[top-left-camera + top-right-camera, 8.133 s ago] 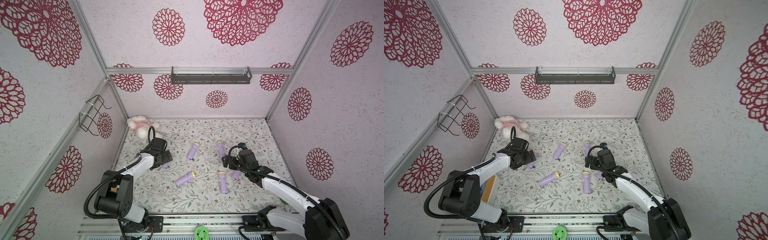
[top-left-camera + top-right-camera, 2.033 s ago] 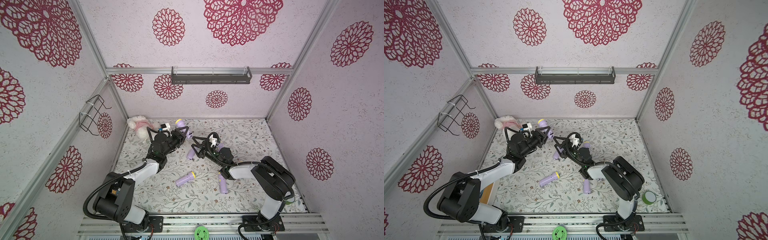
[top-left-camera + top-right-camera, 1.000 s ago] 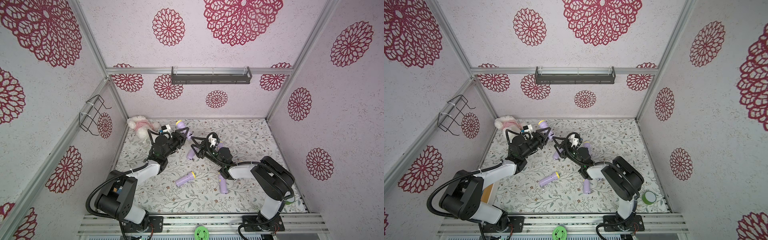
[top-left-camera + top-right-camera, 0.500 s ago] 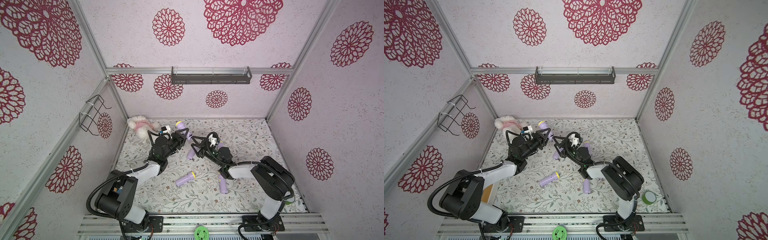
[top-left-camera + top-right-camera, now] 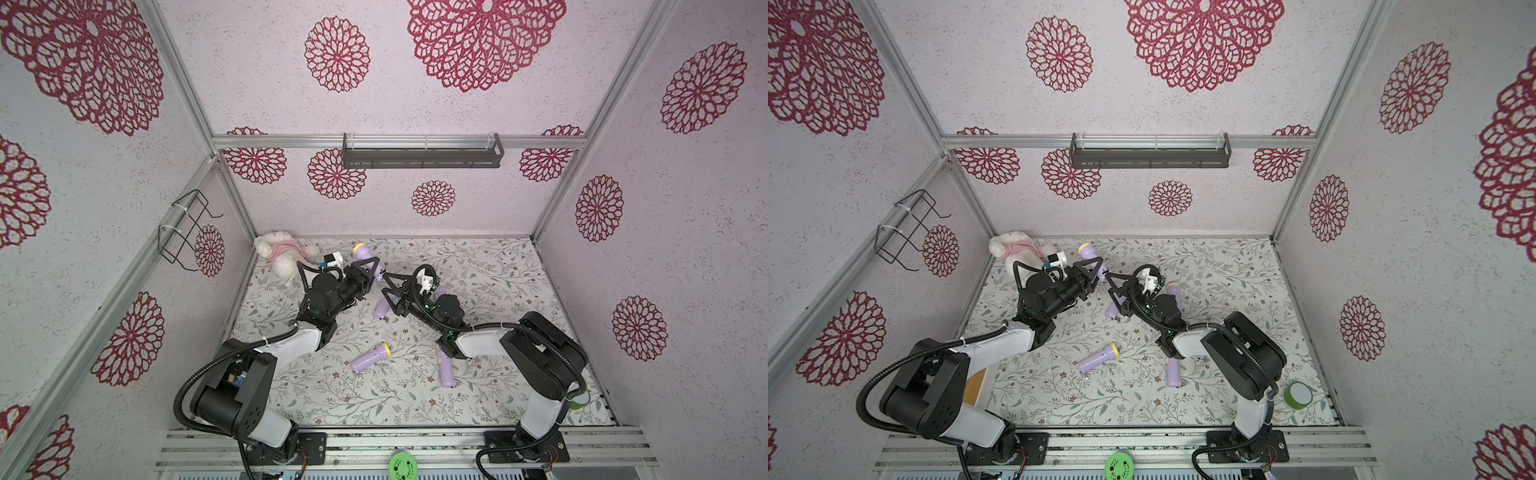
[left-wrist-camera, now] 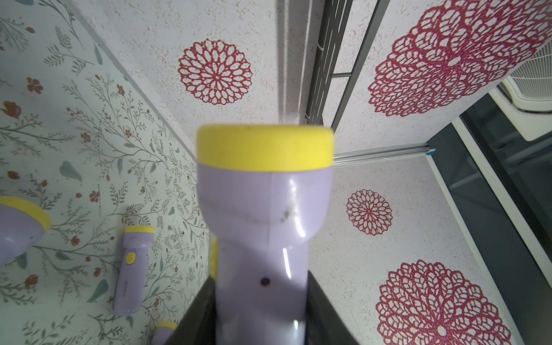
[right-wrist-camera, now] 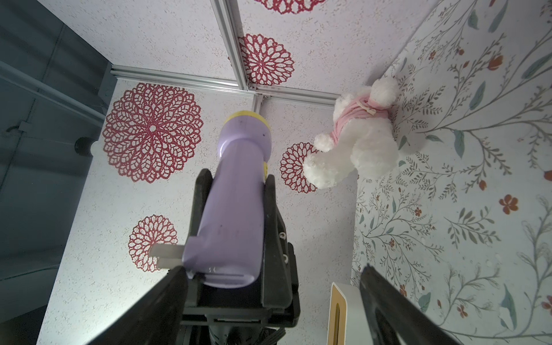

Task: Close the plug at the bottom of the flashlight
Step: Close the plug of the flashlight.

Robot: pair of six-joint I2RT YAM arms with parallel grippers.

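My left gripper [image 5: 368,270] [image 6: 263,298] is shut on the body of a purple flashlight [image 5: 365,255] [image 5: 1091,253] [image 6: 263,209] with a yellow head, held up above the floral table. In the right wrist view the flashlight [image 7: 236,194] points away, and its plug [image 7: 165,254] sticks out sideways from the bottom end, its metal prongs showing. My right gripper [image 5: 385,286] [image 5: 1115,290] [image 7: 272,268] is open at that bottom end with nothing between its fingers. One of its fingertips [image 7: 176,274] is right beside the plug.
Several more purple flashlights [image 5: 371,358] [image 5: 445,370] [image 5: 382,307] lie on the table [image 5: 498,291]. A white plush toy [image 5: 282,255] sits in the back left corner. A green tape roll [image 5: 1298,395] lies front right. A dark shelf [image 5: 422,151] hangs on the back wall.
Eight seconds ago both grippers were down among the flashlights. The left has since lifted one and the right has come up to its bottom end. Over the last second, barely any movement.
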